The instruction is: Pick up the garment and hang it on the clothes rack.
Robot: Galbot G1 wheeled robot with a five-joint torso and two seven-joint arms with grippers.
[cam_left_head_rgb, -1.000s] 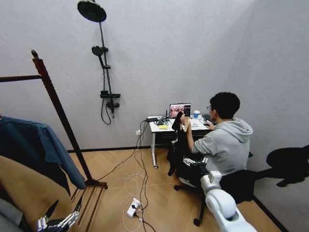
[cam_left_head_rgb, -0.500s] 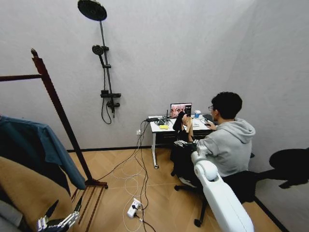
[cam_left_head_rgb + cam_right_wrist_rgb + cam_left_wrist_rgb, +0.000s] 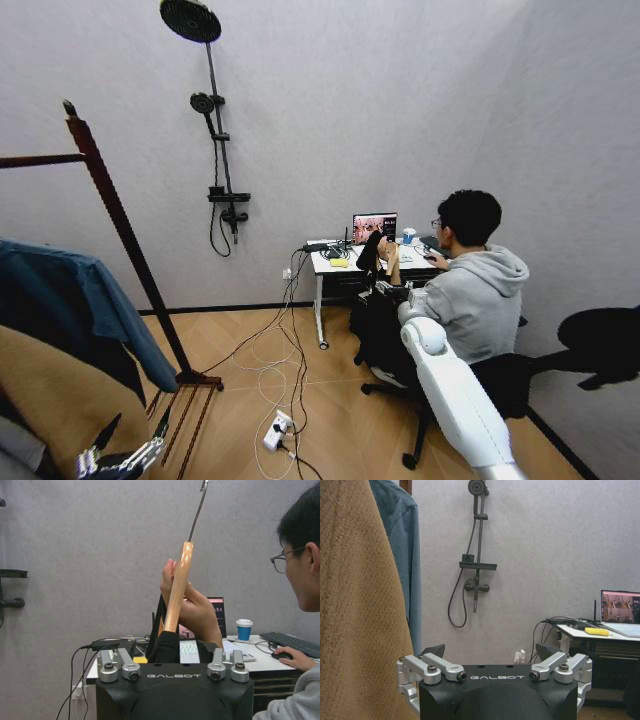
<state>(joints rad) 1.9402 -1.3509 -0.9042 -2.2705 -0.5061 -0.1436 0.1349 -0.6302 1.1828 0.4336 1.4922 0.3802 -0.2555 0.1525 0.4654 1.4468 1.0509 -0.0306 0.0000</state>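
Garment (image 3: 368, 262) on its wooden hanger (image 3: 176, 592) is held up by a person's hand (image 3: 192, 607) in front of the tabletop's (image 3: 322, 264) near edge, well apart from the clothes rack (image 3: 112, 215). The right end effector (image 3: 174, 666) sits just below the hanger, fingers partly closed and still closing, so the pick-up step looks to be in hand. Next, it likely needs to finish closing on the hanger without catching the hand. The left end effector (image 3: 490, 660) hangs released beside the teal shirt (image 3: 405, 555) on the rack.
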